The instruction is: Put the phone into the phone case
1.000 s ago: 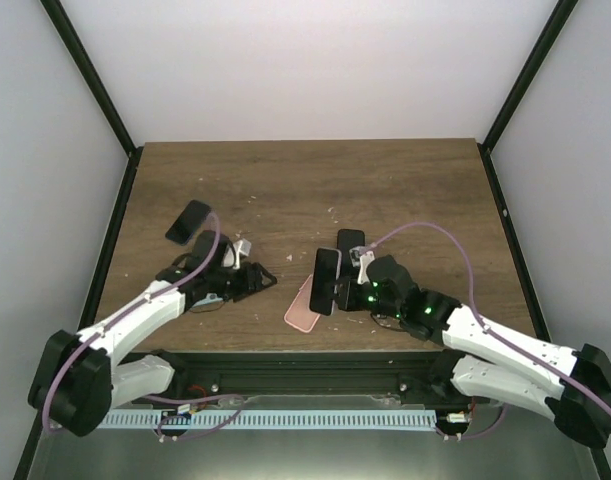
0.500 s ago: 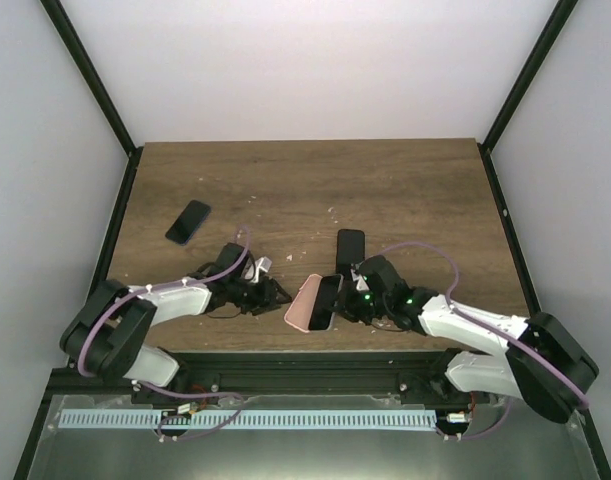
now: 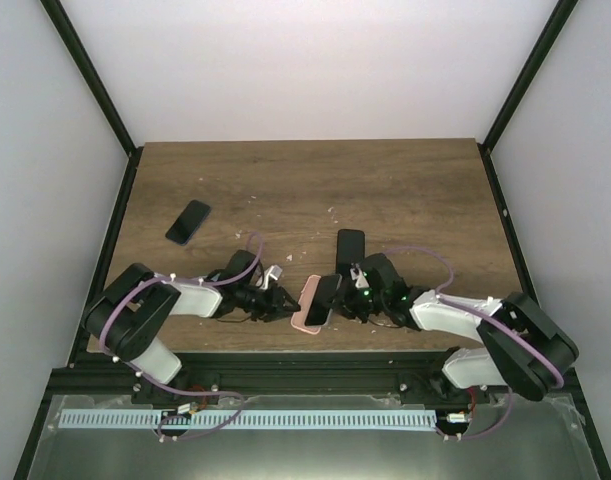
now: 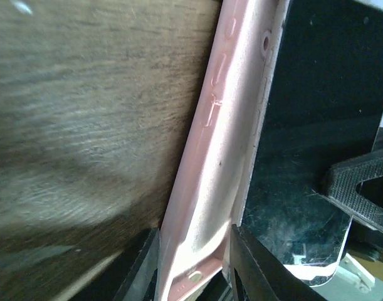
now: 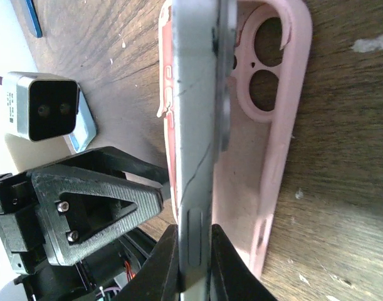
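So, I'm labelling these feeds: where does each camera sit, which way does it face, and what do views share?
Top external: above and behind the bases, looking down on the table; both arms show, left gripper and right gripper both at the pink case.
Left wrist: low by the table, along the pink case's side wall; own fingertips straddle it.
Right wrist: facing along the phone edge held between its fingers; left gripper opposite.
Shared: all show pink case and phone.

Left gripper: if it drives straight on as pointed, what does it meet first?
The pink phone case: its side wall sits between the fingers of the left gripper. The phone stands just beside that wall; depth beyond is unclear.
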`<state>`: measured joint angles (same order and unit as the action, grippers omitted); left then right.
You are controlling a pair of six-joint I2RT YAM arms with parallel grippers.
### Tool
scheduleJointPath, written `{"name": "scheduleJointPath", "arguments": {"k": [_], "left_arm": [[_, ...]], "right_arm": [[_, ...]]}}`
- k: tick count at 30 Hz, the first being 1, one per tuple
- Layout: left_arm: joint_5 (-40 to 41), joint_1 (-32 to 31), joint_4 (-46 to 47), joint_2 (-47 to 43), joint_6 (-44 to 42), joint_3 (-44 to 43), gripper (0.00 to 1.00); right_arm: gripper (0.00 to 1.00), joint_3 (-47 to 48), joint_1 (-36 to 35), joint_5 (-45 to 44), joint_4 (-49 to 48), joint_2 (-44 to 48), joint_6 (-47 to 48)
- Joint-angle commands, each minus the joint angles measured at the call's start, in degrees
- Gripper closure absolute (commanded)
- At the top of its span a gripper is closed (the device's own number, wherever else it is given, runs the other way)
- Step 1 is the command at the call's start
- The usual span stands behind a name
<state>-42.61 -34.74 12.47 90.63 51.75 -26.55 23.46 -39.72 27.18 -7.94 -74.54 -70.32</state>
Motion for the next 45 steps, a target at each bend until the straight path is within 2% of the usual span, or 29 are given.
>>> {"name": "scheduleJointPath", "arguments": {"k": [1,15,22,36,40,45], "left_arm": [[-1.64,-1.18,6.10,1.48,3.08,1.59,0.68],[-1.47,-1.23,5.85,2.95,2.71,-0.49,0.67],[-2.16,-1.36,6.93,3.35,3.95,-0.81,0.68],[-2.40,-4.29,12.92,6.06,7.90,-0.26,0.69],[-2.31,-4.52,13.11,6.58,7.95,-0.21,0.69],[-2.20,-4.52,11.80,6.41,7.10,-0.70,0.69]], "right_arm": [[0.99,0.77,1.12,3.32,-5.40,-2.60,0.50],[0.98,2.95,6.80,13.12,-2.91,-9.07,13.79],[0.91,2.73,7.03,13.21,-5.75,-10.45,11.24],[0.87,3.32,6.94,12.43,-10.33,-14.11,9.05],[0.79,5.69,6.92,10.19,-3.02,-14.15,13.83],[0.67,8.39,7.03,2.00,8.10,-8.66,19.31]]}}
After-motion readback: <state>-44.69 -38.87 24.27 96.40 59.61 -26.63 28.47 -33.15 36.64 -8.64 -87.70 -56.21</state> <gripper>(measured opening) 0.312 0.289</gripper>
